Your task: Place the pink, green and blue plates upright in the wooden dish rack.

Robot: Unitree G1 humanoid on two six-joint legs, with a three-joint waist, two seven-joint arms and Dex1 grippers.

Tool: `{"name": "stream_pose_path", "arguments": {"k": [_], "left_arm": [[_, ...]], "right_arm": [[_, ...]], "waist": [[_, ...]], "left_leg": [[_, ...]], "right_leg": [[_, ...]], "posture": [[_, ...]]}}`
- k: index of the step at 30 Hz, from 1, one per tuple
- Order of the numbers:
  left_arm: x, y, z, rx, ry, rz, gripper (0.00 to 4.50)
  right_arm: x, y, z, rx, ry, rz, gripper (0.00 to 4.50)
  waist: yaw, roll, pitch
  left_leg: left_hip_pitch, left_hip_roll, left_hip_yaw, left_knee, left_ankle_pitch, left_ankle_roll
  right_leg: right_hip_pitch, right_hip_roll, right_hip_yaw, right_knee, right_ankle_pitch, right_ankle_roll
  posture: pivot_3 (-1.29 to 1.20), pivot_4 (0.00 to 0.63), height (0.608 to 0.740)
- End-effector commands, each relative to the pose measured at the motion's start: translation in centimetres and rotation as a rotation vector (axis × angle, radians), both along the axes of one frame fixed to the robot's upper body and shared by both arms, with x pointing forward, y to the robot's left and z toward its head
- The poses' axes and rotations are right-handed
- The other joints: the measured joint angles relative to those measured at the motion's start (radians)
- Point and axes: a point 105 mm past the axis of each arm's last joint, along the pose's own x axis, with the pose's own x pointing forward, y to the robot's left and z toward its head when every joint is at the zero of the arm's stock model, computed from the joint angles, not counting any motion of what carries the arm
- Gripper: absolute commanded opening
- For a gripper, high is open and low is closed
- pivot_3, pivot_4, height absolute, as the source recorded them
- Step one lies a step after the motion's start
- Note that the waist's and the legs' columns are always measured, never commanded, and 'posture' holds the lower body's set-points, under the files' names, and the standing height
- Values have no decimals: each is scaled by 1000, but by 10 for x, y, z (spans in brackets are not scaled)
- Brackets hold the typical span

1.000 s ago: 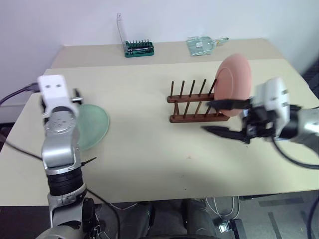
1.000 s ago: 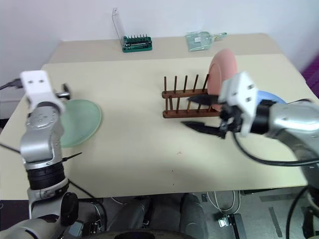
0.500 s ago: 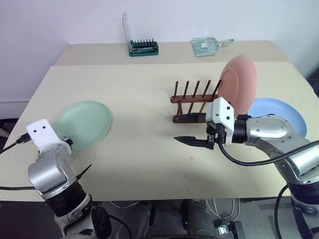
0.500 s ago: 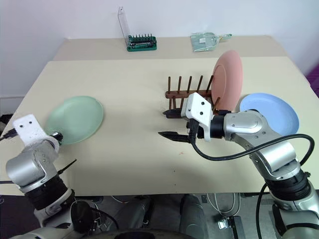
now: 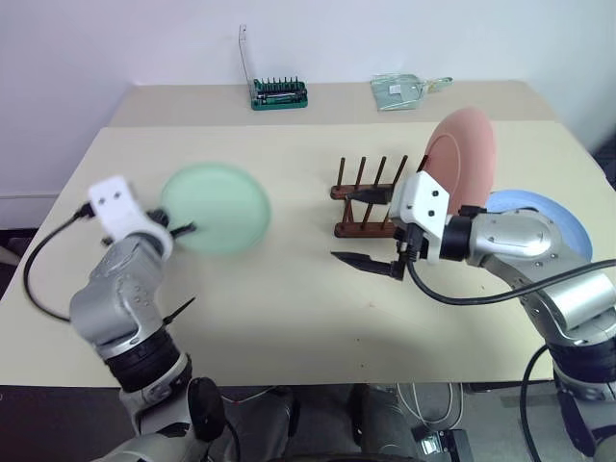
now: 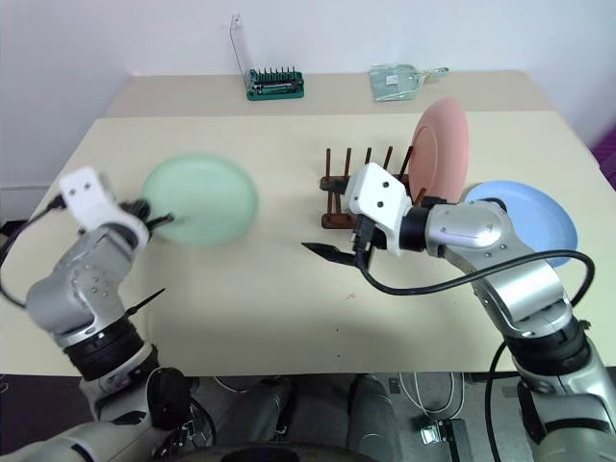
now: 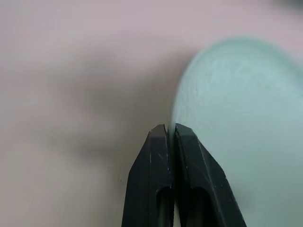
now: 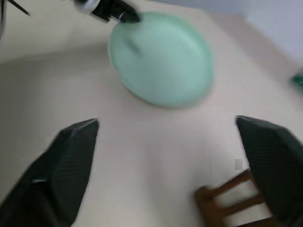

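Beige and matte, the desk [image 5: 289, 308] runs back to a white wall, with a green tray of tool bits [image 5: 279, 93] and a clear plastic packet [image 5: 399, 89] along its far edge at about twelve o'clock.

At roughly nine o'clock from the desk's middle, the left tool [image 7: 169, 130] has its black fingers pressed together on the rim of the green plate [image 5: 214, 208], pinching it at the near-left edge; the plate looks lifted off the desk.

At about three o'clock the wooden dish rack [image 5: 371, 197] stands with its pegs upright. The pink plate [image 5: 462, 159] stands on edge at the rack's right end. The blue plate [image 5: 549, 214] lies flat on the desk beyond it, partly behind the right arm.

In front of the rack, the right tool [image 5: 371, 231] is spread wide and holds nothing, one finger over the rack's far rail and the other well above the bare desk, both pointing toward the green plate.
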Motion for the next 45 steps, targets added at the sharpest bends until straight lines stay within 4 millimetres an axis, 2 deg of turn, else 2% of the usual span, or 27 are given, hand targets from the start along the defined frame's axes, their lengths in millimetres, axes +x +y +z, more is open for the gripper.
{"name": "stream_pose_path", "arguments": {"k": [1, 3, 5, 8, 13, 14, 15, 16, 20, 22, 23, 26, 28, 29, 32, 34, 36, 37, 38, 40, 41, 43, 45], "left_arm": [[1, -18, 39, 90, -179, -74, 0], [3, -46, 63, 163, -272, -176, 0], [2, -64, 74, 192, -318, -236, 0], [0, -81, 83, 183, -349, -296, 0], [-6, -102, 90, 139, -364, -376, 0], [-7, -105, 89, 139, -358, -384, 0], [-8, -105, 89, 138, -359, -383, 0], [-8, -105, 89, 136, -358, -382, 0], [-8, -103, 89, 87, -350, -369, 0], [-8, -101, 91, 51, -363, -370, 632], [-8, -99, 92, 29, -367, -359, 1029], [-4, -89, 97, -103, -376, -311, 2577], [-3, -73, 116, -269, -459, -256, 3642], [-2, -59, 128, -340, -513, -205, 4074], [-1, -2, 145, -310, -594, 38, 4074], [3, 20, 136, -46, -537, 100, 4074], [7, 21, 128, 108, -503, 81, 4074], [10, 13, 120, 186, -481, 19, 4074], [12, -9, 102, 295, -446, -118, 4074], [9, -41, 72, 421, -390, -331, 4074], [7, -50, 63, 453, -378, -392, 4074], [-10, -88, 25, 496, -298, -694, 4074], [-34, -115, 1, 461, -241, -938, 4074]], "right_arm": [[5, 11, 2, -68, -122, 23, 4481], [15, 26, 0, -140, -252, 43, 4481], [23, 36, 0, -179, -339, 55, 4481], [41, 46, 5, -210, -466, 17, 4481], [49, 61, -2, -250, -557, 35, 4481], [51, 61, -3, -265, -575, 30, 3962], [52, 60, -3, -270, -586, 21, 3703], [53, 60, -3, -272, -593, 16, 3232], [52, 57, -3, -282, -621, 8, 1186], [52, 55, -5, -310, -654, 10, 251], [52, 53, -5, -320, -670, 6, 0], [54, 49, -3, -329, -701, -9, 0], [56, 46, 0, -332, -720, -22, 0], [57, 43, 3, -329, -733, -34, 0], [58, 34, 23, -279, -771, -71, 0], [52, 27, 57, -51, -696, -111, 0], [47, 22, 73, 92, -622, -121, 0], [43, 17, 82, 209, -529, -129, 0], [37, 8, 96, 385, -400, -123, 0], [26, -2, 112, 600, -216, -88, 0], [23, -5, 116, 657, -162, -83, 0], [24, -17, 113, 775, 24, -97, 0], [24, -23, 107, 809, 131, -115, 0]], "waist": [[-16, 0, 0], [-32, 0, 0], [-45, 0, 0], [-47, 0, 0], [-48, 0, 0], [-48, 0, 0], [-48, 0, 0], [-48, 0, 0], [-48, 0, 0], [-48, 0, 0], [-47, 0, 0], [-45, 0, 0], [-46, 0, 0], [-46, 0, 0], [-53, 0, 0], [-65, 1, 0], [-70, 1, 0], [-69, 1, 0], [-67, 1, 0], [-60, 1, 0], [-56, 1, 0], [-53, 1, 0], [-54, 3, 0]], "left_leg": [[0, 0, 0, -1, 0, 0], [0, 1, 1, -2, 0, 0], [0, 1, 2, -2, 0, 0], [0, 1, 2, -2, 0, 0], [0, 1, 1, -3, 0, 0], [0, 1, 1, -3, 0, 0], [0, 1, 1, -3, 0, 0], [0, 1, 1, -2, 0, 0], [0, 2, 1, -3, 0, 0], [0, 2, 1, -3, 0, 0], [0, 2, 1, -3, 0, 0], [0, 2, 1, -2, 0, 0], [0, 2, 1, -2, 0, 0], [0, 2, 0, -2, 0, -1], [0, 3, 1, -3, 0, -2], [2, 5, 2, -4, -1, -3], [3, 6, 3, -6, -2, -4], [3, 6, 2, -6, -2, -4], [3, 6, 2, -6, -2, -4], [2, 6, 0, -5, -2, -3], [2, 6, 0, -4, -2, -3], [1, 6, 0, -3, -3, -2], [1, 7, 1, -4, -3, -2]], "right_leg": [[-1, 0, 0, 0, 0, 0], [-2, 0, 0, -1, 0, 0], [-2, 0, 0, -1, 0, 0], [-2, 1, 0, -1, 0, 0], [-3, 1, 0, -1, 0, -1], [-3, 1, 0, -1, 0, -1], [-3, 1, 0, -1, 0, -1], [-3, 1, 0, -1, 0, -1], [-3, 1, 0, -1, 0, -1], [-3, 2, 0, -1, 0, -1], [-3, 2, 0, -1, 0, -1], [-2, 2, 0, -1, 0, -1], [-2, 2, 0, -1, 0, -1], [-2, 2, 0, -1, 0, -1], [-3, 3, 1, -1, 1, -1], [-3, 5, 1, -1, 1, -2], [-4, 6, 1, -1, 1, -3], [-3, 6, 1, -1, 1, -3], [-3, 6, 1, -2, 1, -3], [-1, 6, 0, -1, 1, -4], [-1, 6, 0, -1, 1, -4], [-1, 6, 0, -1, 2, -5], [-2, 6, 0, -1, 2, -6]], "posture": [[0, 150, 740], [0, 150, 740], [0, 150, 740], [0, 150, 740], [0, 150, 740], [0, 150, 740], [0, 150, 740], [0, 150, 740], [0, 150, 740], [0, 150, 740], [0, 150, 740], [0, 150, 740], [0, 150, 740], [0, 150, 740], [0, 150, 740], [0, 150, 740], [0, 150, 740], [0, 150, 740], [0, 150, 740], [0, 150, 740], [0, 150, 740], [0, 150, 740], [0, 150, 740]]}}
